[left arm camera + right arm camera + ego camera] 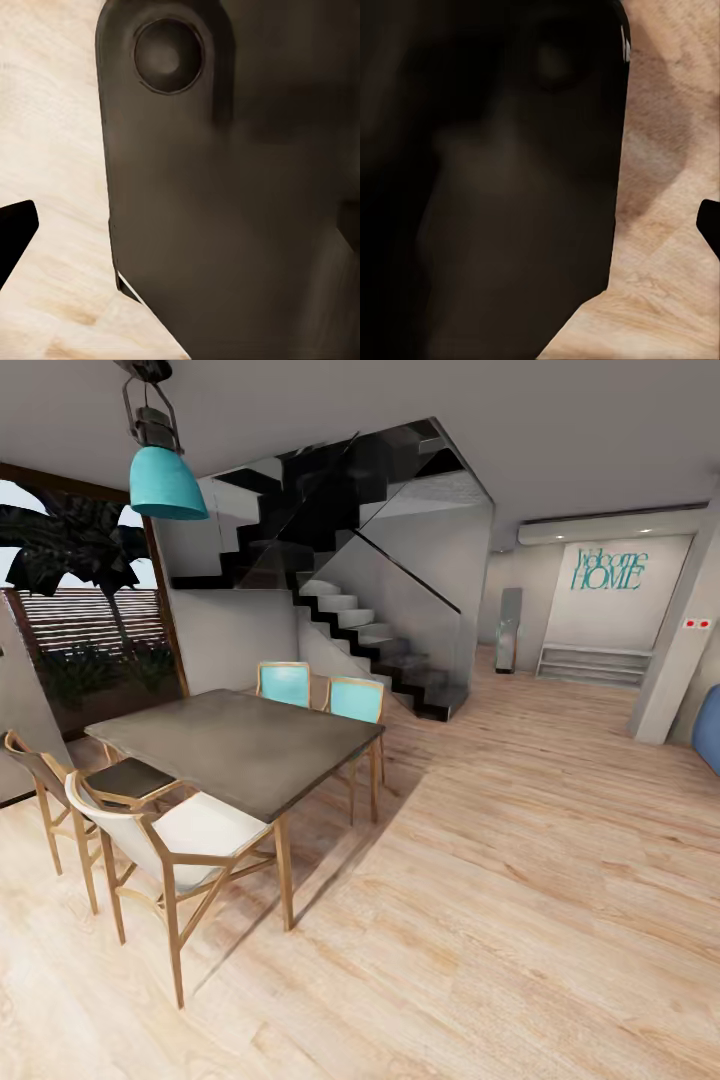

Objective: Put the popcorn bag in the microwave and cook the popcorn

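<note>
Just rolling past the dining table toward the kitchen, arms tucked low over the floor; can't tell if my fingers are apart

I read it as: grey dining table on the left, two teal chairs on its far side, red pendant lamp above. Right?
Not quite. The head view shows the pendant lamp is teal, not red. The grey dining table on the left and the two teal chairs on its far side are as you said.

Pale wood plank floor, grey dining table standing on it, seemingly bare, chairs around
</note>
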You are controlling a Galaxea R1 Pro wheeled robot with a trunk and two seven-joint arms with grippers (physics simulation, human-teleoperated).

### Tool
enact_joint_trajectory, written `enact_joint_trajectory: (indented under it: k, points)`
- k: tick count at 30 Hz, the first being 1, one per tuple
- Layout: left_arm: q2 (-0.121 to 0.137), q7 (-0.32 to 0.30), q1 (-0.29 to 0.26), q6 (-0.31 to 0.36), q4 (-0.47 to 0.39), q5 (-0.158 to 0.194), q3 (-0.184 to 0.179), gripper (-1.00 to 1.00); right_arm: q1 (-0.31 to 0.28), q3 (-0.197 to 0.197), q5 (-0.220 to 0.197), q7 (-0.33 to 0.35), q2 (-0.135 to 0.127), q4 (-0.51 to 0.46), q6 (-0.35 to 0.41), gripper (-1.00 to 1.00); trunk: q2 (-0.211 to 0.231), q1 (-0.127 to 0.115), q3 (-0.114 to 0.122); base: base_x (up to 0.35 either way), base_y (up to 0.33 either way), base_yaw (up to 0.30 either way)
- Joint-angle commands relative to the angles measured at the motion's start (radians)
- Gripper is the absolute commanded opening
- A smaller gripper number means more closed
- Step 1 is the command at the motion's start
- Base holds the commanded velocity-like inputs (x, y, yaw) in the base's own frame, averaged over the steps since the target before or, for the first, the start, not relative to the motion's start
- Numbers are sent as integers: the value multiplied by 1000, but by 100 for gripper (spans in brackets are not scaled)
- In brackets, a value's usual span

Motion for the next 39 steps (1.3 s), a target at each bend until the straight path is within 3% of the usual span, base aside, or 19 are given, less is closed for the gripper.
enact_joint_trajectory:
  k: [1,5,26,39]
  points:
    - [-6,-4,-2,-6,-6,6,6,100,-2,6,6,-6,4,2,-6,100,0,0,0,0,0,0]
    - [-3,-7,-2,-28,-28,8,8,100,-2,8,8,-2,2,0,1,100,0,0,0,0,0,0]
    - [-2,-6,-2,-13,-36,8,8,100,-2,10,9,8,2,0,-2,100,0,0,0,0,0,4]
    - [17,-5,-2,-14,-41,-1,0,100,-2,11,9,-1,3,0,-3,100,0,0,0,0,0,259]
